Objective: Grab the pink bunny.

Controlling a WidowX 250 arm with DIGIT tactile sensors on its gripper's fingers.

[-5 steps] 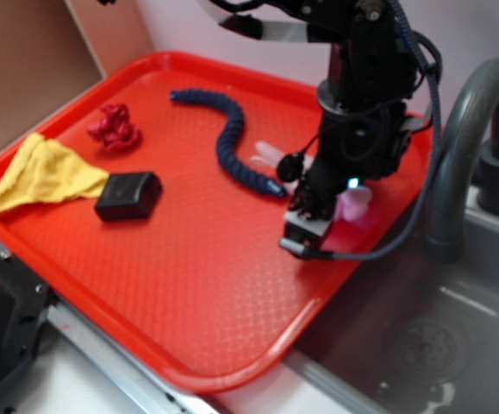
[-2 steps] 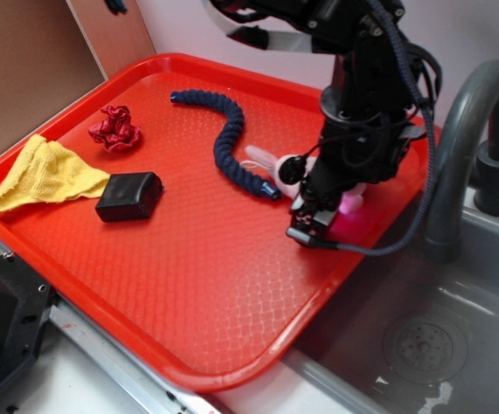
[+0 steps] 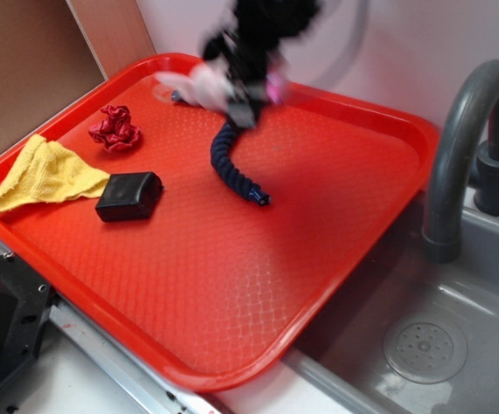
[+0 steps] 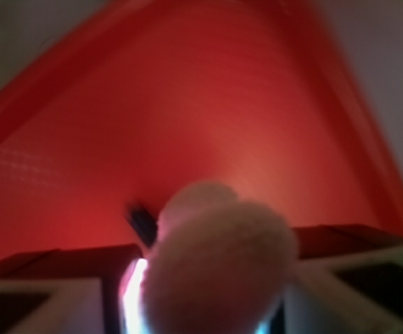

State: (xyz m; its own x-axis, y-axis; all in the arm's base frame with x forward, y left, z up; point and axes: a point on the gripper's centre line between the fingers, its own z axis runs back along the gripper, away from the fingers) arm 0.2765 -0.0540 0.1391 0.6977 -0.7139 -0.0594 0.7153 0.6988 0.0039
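gripper (image 3: 232, 82): black, motion-blurred, above tray's far edge
fingers: pinching the pink bunny (image 4: 218, 268)
pink bunny: pale fuzzy plush, rounded, lifted off tray
tray (image 3: 335, 198): red plastic, dimpled texture
rope (image 3: 232, 164): dark blue, braided, curved
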